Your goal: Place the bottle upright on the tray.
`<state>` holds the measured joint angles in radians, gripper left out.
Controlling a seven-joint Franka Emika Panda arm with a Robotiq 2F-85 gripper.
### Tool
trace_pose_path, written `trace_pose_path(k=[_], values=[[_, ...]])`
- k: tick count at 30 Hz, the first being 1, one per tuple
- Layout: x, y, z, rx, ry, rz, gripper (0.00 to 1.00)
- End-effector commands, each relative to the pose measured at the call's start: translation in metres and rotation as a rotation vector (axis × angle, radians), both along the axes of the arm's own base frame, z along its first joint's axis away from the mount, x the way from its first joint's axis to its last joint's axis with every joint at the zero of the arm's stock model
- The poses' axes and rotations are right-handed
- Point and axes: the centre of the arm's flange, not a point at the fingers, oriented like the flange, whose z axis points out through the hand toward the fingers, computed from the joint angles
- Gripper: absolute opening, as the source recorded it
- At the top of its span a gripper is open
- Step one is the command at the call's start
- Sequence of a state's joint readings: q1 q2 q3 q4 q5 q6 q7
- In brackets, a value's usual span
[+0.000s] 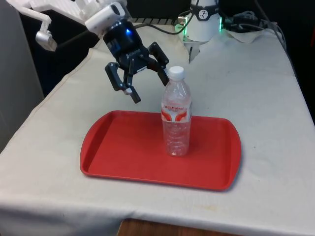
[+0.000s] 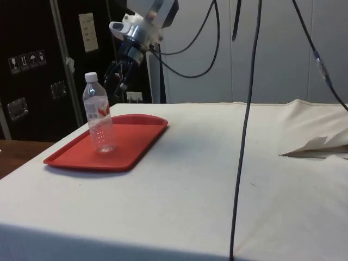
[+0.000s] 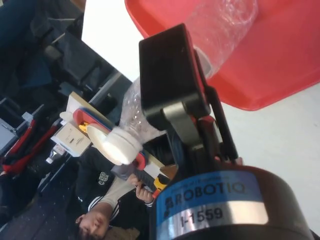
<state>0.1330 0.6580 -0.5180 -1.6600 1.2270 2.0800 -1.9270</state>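
Note:
A clear plastic bottle (image 1: 176, 120) with a white cap and a red label stands upright on the red tray (image 1: 123, 147), towards its far middle. My gripper (image 1: 148, 87) hangs open in the air just to the front view's left of the bottle's cap, tilted, holding nothing. From the side, the bottle (image 2: 99, 122) stands on the tray (image 2: 136, 136) with the gripper (image 2: 117, 76) behind its neck. In the wrist view one black finger (image 3: 170, 80) lies across the view of the bottle (image 3: 134, 112), hiding its middle, above the tray (image 3: 290, 50).
The tray lies near the table's front edge in the front view. A black cable (image 2: 244, 119) hangs across the side view, and the cloth is rumpled (image 2: 321, 147) at the far end. A person (image 3: 100, 220) sits beyond the table in the wrist view.

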Motion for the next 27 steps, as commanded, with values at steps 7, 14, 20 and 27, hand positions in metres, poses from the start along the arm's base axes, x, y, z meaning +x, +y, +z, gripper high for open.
trace_pose_path(k=[7,14,20,27], values=[[-0.003,-0.003,0.012,-0.008,-0.005,0.012,1.00],[-0.007,-0.004,0.024,-0.048,-0.006,0.034,1.00],[-0.008,-0.005,0.031,-0.071,-0.006,0.053,1.00],[-0.008,-0.006,0.038,-0.097,-0.007,0.074,1.00]])
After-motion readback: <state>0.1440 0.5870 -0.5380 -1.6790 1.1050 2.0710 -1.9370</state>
